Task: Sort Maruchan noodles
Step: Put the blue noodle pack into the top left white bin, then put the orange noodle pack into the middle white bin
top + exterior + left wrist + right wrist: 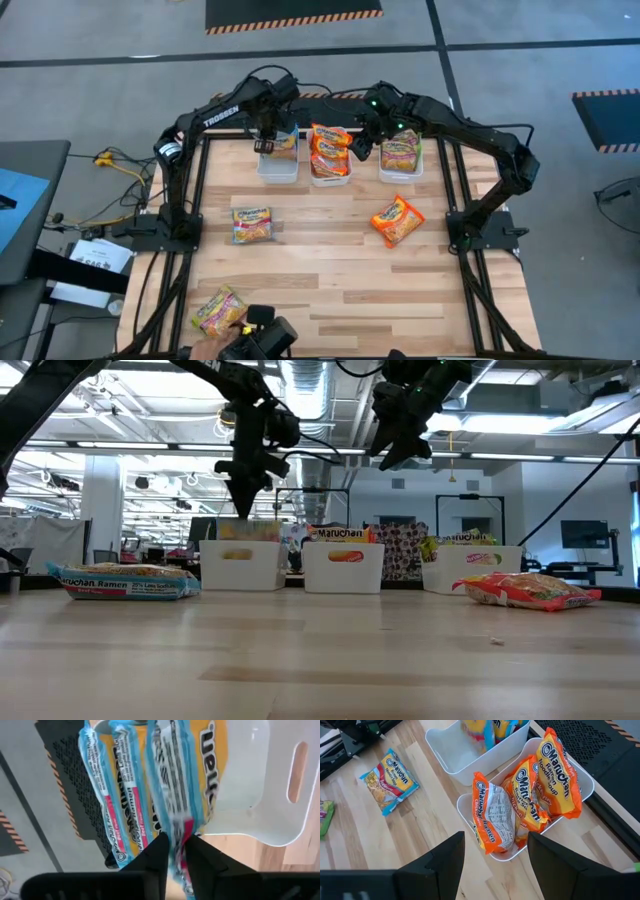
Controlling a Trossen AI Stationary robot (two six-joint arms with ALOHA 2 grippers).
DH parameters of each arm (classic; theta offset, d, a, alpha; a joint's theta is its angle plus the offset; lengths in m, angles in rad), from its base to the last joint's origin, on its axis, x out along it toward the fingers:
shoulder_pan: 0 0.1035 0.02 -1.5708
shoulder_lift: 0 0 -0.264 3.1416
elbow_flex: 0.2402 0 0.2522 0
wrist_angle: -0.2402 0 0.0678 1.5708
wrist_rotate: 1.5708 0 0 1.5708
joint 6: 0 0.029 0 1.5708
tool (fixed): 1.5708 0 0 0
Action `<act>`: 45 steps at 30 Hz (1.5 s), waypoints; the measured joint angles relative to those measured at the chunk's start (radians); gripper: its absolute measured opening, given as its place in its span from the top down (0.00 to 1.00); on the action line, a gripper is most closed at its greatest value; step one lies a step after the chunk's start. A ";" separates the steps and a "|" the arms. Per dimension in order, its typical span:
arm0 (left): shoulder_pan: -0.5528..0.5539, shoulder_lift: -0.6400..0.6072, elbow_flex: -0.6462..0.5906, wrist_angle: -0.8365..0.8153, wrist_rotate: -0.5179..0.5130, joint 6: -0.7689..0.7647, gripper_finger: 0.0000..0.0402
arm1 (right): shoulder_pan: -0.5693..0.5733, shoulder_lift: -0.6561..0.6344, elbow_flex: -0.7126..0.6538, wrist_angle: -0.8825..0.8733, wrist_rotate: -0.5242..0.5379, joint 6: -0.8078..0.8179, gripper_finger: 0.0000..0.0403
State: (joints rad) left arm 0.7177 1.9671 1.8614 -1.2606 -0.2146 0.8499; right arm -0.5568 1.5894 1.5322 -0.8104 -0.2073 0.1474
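Note:
Three white bins stand along the far edge. The left bin holds blue Maruchan packets, the middle bin orange ones, the right bin green-pink ones. My left gripper hovers over the left bin, shut on a blue packet. My right gripper is open and empty, up beside the right side of the middle bin. Lying flat on the table are a blue packet, an orange packet and a green-pink packet. My left gripper pinches the blue packet by its crimped end seam between both fingers, coming from above and pointing down. The packet hangs edge-on below the fingers, inside the left bin next to another blue packet.
A dark device with a person's hand sits at the near edge beside the green-pink packet. Black frame rails run along the table's left and right sides. Bare wood lies between the loose packets in the table's middle.

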 joint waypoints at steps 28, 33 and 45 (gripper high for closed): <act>-0.038 -0.003 0.310 -0.179 0.026 -0.494 0.72 | 0.000 0.000 0.000 -0.197 -0.005 0.000 0.41; -0.044 -0.008 0.344 -0.317 0.305 -0.627 0.72 | 0.008 0.000 0.000 -0.406 -0.003 -0.052 0.41; -0.195 -0.112 0.163 -0.250 0.641 -0.556 0.72 | 0.158 -0.024 -0.128 -0.560 0.000 -0.127 0.41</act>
State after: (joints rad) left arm 0.5227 1.8550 2.0249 -1.5109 0.4263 0.2943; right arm -0.3989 1.5650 1.4037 -1.3701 -0.2070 0.0202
